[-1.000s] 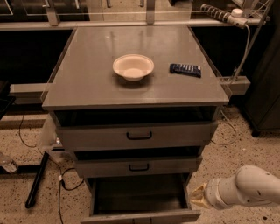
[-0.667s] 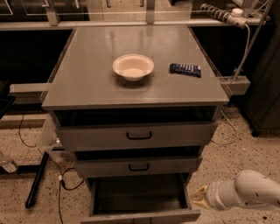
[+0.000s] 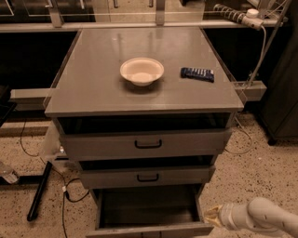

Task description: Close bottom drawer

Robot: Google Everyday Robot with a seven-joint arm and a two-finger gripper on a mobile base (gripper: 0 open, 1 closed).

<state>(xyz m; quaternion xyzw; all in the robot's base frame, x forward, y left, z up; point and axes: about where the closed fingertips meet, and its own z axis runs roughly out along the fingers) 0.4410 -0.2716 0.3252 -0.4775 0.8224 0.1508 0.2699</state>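
Grey sheet metal of the bottom drawer point(image 3: 146, 208) runs off the lower edge of the view. Only the top strip of its front panel shows, and its handle is cut away. The drawer stands pulled well out from the cabinet, with its bare floor and side walls open to view and its back part in shadow under the middle drawer point(image 3: 148, 177). The white arm point(image 3: 267, 217) enters from the lower right corner and is likewise cropped, so only its last stretch and the hand point(image 3: 213, 216) appear. The hand's yellowish tip points left; whether it is wide or narrow cannot be told.

Above, the middle drawer and the top drawer point(image 3: 148, 144) each show a dark gap over the front panel and a black handle at the centre. On the worktop point(image 3: 93, 88) a pale bowl point(image 3: 142, 71) rests near the middle. A small dark flat object point(image 3: 198, 73) lies to its right, well apart from it; what that object is cannot be made out. A power strip point(image 3: 233, 13) with a white cable lies beyond the far right corner. On the speckled floor point(image 3: 260, 167) left of the cabinet lie a black bar point(image 3: 39, 190) and thin cables point(image 3: 70, 195).

The hand hovers just beside the bottom drawer's right front corner, outside the drawer and level with the top edge of the front panel. Whether it touches the metal cannot be told.
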